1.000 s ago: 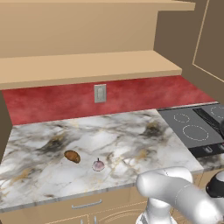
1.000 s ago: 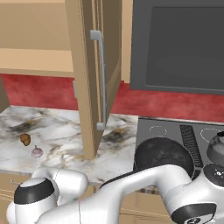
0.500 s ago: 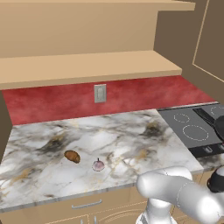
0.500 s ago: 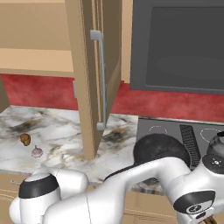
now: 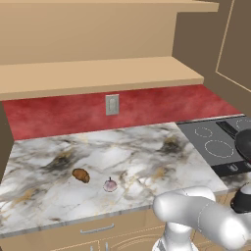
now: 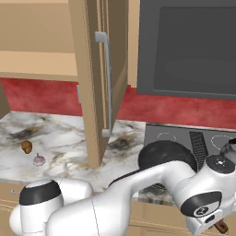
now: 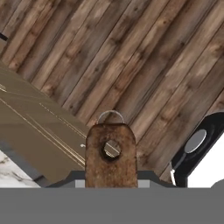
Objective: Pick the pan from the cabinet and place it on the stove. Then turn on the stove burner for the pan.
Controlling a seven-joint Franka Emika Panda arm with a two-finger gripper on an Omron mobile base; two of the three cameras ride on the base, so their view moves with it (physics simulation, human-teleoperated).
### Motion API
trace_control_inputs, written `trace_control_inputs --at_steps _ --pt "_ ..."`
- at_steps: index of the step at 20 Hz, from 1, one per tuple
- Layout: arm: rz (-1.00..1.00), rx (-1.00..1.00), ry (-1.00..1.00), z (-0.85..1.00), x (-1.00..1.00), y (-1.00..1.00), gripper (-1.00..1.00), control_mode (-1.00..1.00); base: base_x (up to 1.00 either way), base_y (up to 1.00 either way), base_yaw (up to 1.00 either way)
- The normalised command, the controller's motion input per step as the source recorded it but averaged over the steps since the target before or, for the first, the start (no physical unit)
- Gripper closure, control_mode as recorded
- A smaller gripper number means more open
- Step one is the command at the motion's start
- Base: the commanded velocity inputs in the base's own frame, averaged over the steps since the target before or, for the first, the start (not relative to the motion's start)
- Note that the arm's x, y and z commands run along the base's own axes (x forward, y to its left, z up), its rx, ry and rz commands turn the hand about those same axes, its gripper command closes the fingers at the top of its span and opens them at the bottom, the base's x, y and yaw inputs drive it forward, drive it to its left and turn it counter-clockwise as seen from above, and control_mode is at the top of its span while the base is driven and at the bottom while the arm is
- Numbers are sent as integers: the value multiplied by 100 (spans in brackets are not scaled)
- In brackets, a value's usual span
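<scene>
The pan (image 6: 163, 154) is a dark round shape hanging over the front left of the stove (image 6: 182, 133), with much of it hidden behind my white arm. In the left base view the pan (image 5: 245, 143) shows at the right edge, above the stove (image 5: 196, 139). Its brown handle (image 7: 111, 151), with a hole at the end, stands upright between my fingers, and my gripper (image 7: 111, 175) is shut on it. The handle's tip (image 6: 221, 227) pokes out below my wrist. A stove burner (image 5: 219, 148) lies just left of the pan. The cabinet (image 6: 94, 69) has its door open.
A small brown lump (image 5: 80, 175) and a pinkish bulb (image 5: 110, 185) lie on the marble counter (image 5: 122, 157). The open cabinet door (image 6: 108, 83) juts out over the counter. A dark microwave (image 6: 193, 50) hangs above the stove. Knobs (image 5: 233, 167) line the stove's front edge.
My forearm and wrist have shifted a little in the right base view. The pan has moved left, further into the left base view.
</scene>
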Motion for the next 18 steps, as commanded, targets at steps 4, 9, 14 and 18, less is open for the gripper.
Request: trace_control_inputs --at_steps 4,9,14,18 --pt "2 -10 6 0 18 6 100 -100 0 0 0" --pt "2 -8 8 0 29 3 100 -100 0 0 0" --pt "2 -2 7 0 36 0 100 -100 0 0 0" --pt "7 0 1 0 42 -4 100 -100 0 0 0"
